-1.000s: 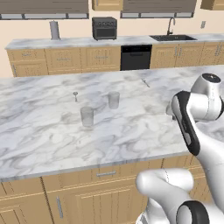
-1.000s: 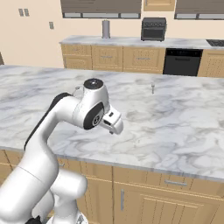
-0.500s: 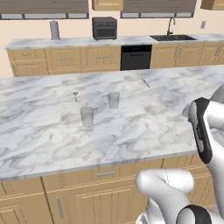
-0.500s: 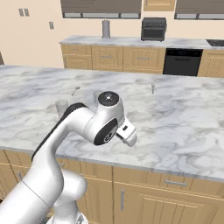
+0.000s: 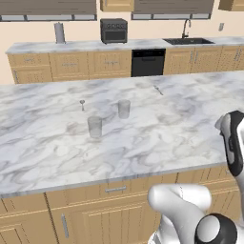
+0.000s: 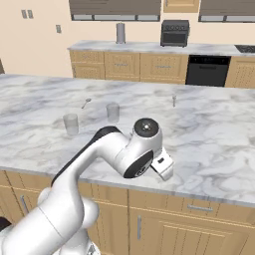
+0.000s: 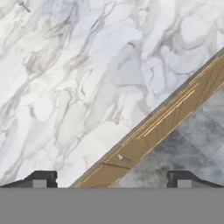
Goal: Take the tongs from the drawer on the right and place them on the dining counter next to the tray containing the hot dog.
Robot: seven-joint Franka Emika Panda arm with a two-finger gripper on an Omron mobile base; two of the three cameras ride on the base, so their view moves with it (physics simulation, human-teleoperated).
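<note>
Now the robot's hand (image 6: pixel 167 168) hangs with its fingers spread wide and nothing between them, just past the near edge of the dining counter (image 5: pixel 143 138), a long white marble surface with grey veins. The hand view looks down on that edge: marble on one side, a strip of light wood cabinet front (image 7: pixel 144 144) running diagonally, grey floor (image 7: pixel 192 135) beyond. Most of the surface is bare and open. Two glasses (image 5: pixel 95 127) stand near each other toward its middle, with a small utensil (image 5: pixel 82 104) lying beyond them and another (image 5: pixel 158 90) near the far edge. Tongs and tray cannot be made out. Compared with a second ago, the arm has swung right and lower, toward the near edge.
</note>
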